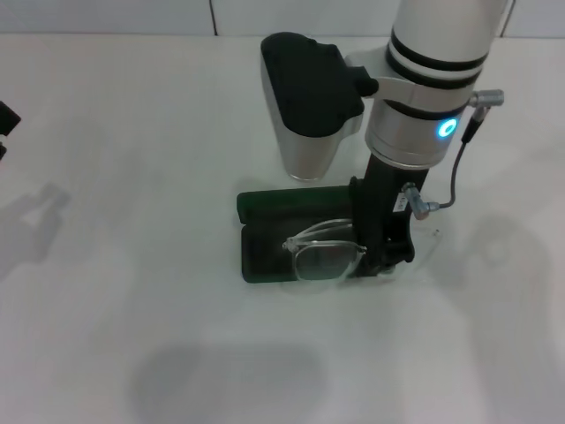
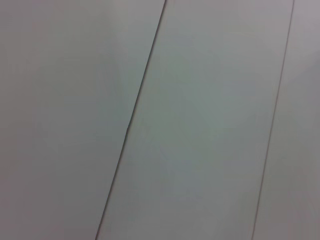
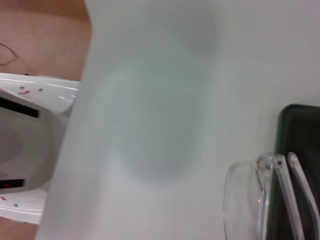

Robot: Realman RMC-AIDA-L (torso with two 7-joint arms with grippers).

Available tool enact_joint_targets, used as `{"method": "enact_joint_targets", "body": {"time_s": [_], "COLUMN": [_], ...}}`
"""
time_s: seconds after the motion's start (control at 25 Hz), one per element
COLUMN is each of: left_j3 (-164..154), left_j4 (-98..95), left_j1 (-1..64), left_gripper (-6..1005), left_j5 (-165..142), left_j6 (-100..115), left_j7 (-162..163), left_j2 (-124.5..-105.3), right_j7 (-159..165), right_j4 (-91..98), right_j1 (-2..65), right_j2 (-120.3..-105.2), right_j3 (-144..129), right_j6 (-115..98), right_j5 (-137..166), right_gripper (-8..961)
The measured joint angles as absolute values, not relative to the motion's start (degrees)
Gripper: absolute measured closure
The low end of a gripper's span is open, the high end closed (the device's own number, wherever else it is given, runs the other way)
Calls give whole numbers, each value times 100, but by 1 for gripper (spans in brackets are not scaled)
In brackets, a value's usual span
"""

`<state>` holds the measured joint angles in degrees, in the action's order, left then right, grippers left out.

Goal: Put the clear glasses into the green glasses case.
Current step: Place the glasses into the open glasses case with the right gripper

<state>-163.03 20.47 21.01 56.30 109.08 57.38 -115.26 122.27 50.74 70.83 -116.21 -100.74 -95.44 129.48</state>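
Note:
The green glasses case (image 1: 269, 243) lies open near the middle of the white table (image 1: 132, 265), its lid flat on the far side. My right gripper (image 1: 386, 250) stands at the case's right end, part open by the clear glasses (image 1: 325, 253). The glasses are folded and sit over the case's front part, with one lens reaching past the front edge. In the right wrist view the clear glasses (image 3: 272, 200) show close up, arms over the dark case (image 3: 300, 130) and a lens over the table. My left gripper (image 1: 4, 124) is parked at the far left edge of the head view.
The right arm's black and silver wrist housing (image 1: 305, 97) hangs above the table behind the case. In the right wrist view the table's edge (image 3: 75, 125) borders a white robot body part (image 3: 30, 150) and brown floor. The left wrist view holds only pale panels.

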Motion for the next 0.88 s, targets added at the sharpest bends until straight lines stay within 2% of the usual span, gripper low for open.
{"method": "enact_joint_targets", "body": {"time_s": [0.4,0.64,0.88], "left_j3": [-16304,-16304,-16304], "left_j4": [2009,1771,1750], "left_j1": [2101,2113,2117], "left_gripper": [750,750,750], "left_j5": [5582,5564,5489], "left_j6": [10934,10958,10960], "left_j7": [5751,5778,5780], "left_j2": [-11607,-11478,-11476], "right_j7": [12208,12194,12151], "right_j4": [4804,4758,4658], "right_j1": [7196,7198,7198], "right_j2": [-11619,-11619,-11619], "right_j3": [-10394,-10591,-10683], "right_j6": [-8922,-8690,-8474], "right_j5": [12873,12765,12651], "right_gripper": [743,739,736]}}
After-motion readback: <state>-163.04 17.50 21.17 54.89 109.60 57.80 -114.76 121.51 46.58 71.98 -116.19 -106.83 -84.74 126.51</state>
